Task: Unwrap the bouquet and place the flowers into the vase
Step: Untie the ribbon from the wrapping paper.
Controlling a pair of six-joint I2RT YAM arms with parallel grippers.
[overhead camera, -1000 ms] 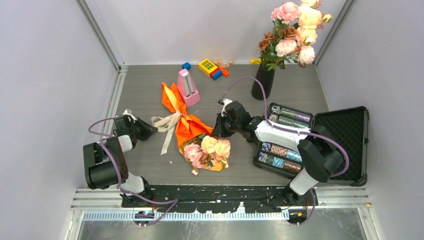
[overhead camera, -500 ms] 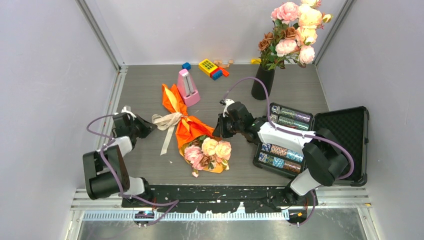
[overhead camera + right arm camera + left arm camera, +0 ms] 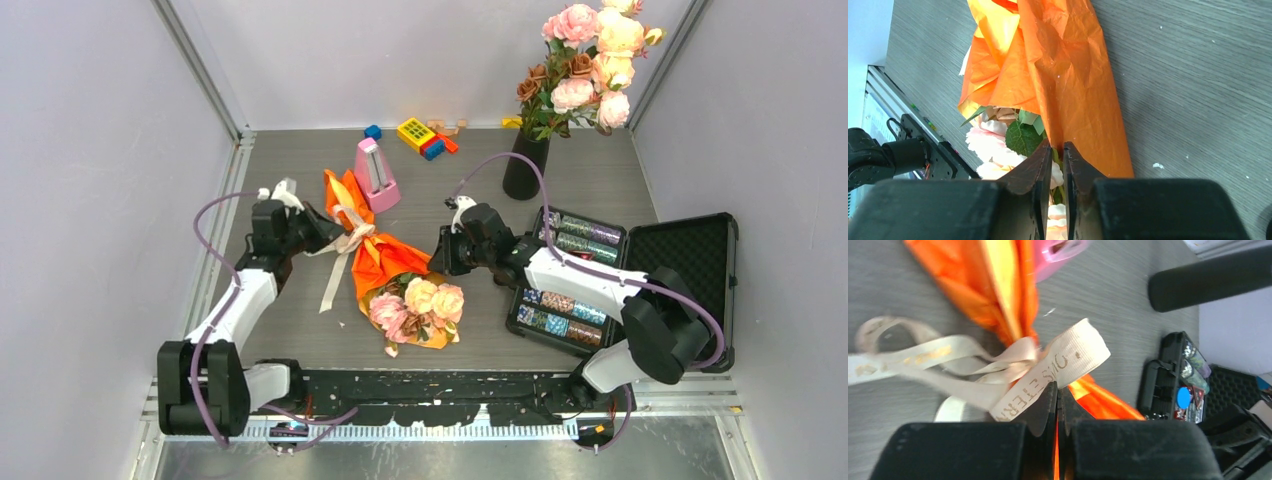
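Observation:
The bouquet [image 3: 388, 262] lies across the middle of the table, its orange paper [image 3: 1068, 75] twisted at the far end and the pink and peach flowers [image 3: 420, 300] spilling out toward me. A cream ribbon [image 3: 1068, 352] is tied round its waist. My left gripper [image 3: 322, 233] is shut on one ribbon end, which runs up out of the closed tips [image 3: 1058, 390]. My right gripper [image 3: 441, 258] sits at the paper's right edge, jaws a narrow gap apart [image 3: 1057, 147], with leaves and petals showing through. The black vase [image 3: 527, 165] stands at the back right and holds other roses.
A pink metronome [image 3: 375, 175] stands just to the right of the bouquet's twisted end. Toy blocks [image 3: 425, 137] lie along the back wall. An open black case of chips [image 3: 570, 280] sits to the right of my right arm. Grey walls close in on both sides.
My left gripper shut on the ribbon, then moved away from me and rightward, drawing the ribbon with it. My right gripper's jaws have parted slightly at the paper's edge.

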